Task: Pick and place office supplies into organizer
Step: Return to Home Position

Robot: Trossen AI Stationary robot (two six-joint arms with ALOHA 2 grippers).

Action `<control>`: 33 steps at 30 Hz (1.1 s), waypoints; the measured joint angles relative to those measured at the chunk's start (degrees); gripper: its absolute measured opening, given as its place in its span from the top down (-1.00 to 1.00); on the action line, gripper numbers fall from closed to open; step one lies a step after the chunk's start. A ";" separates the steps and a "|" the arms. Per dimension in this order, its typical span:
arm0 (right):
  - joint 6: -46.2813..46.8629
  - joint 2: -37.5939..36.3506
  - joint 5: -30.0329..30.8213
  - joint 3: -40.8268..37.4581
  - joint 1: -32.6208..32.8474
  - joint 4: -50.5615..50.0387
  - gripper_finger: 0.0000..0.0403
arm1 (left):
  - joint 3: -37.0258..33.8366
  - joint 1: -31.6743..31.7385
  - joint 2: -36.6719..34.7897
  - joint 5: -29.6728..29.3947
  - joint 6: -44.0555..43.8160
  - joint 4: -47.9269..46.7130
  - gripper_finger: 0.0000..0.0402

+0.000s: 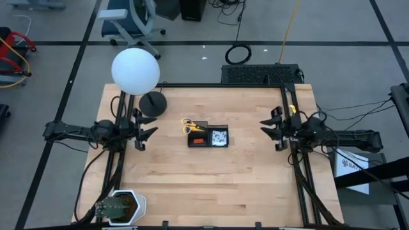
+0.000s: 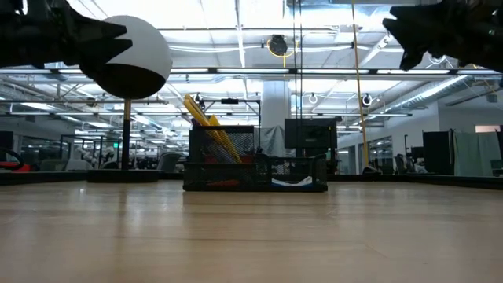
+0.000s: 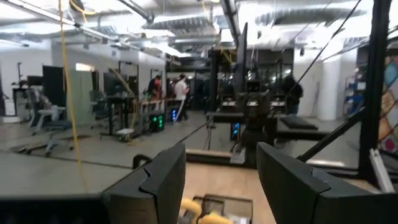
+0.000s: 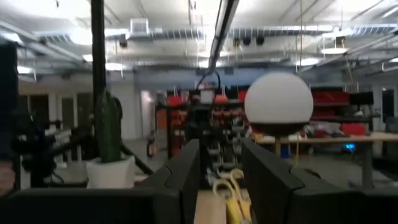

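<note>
Claws hang empty at the sides of the table (image 1: 192,185): the left gripper (image 1: 146,131) and the right gripper (image 1: 271,128) both have fingers apart. Between them sits the black organizer (image 1: 208,137), with the yellow scissors (image 1: 189,124) standing inside. Nothing lies loose, so the packing looks done; next, the arms need only rest.

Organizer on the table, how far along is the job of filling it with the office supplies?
It looks nearly finished. Done: the yellow-handled scissors and smaller items sit in the organizer, and no loose supplies show on the table. In hand: nothing. The left end effector and right end effector are open and empty, out at the table's sides. Left: apparently only parking the arms.
</note>
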 joint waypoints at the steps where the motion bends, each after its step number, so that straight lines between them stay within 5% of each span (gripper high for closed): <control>1: -0.45 0.00 0.00 0.00 0.00 -1.10 0.46 | 0.00 0.00 0.02 -0.13 0.00 -0.56 0.00; 10: -1.87 -0.02 4.48 0.00 -0.04 -11.88 0.46 | 0.00 0.00 0.01 -1.59 1.27 -5.42 0.00; 33: -5.78 -0.02 4.46 -0.02 -0.04 -31.75 0.46 | 0.11 -0.04 0.22 -9.53 0.15 -21.21 0.00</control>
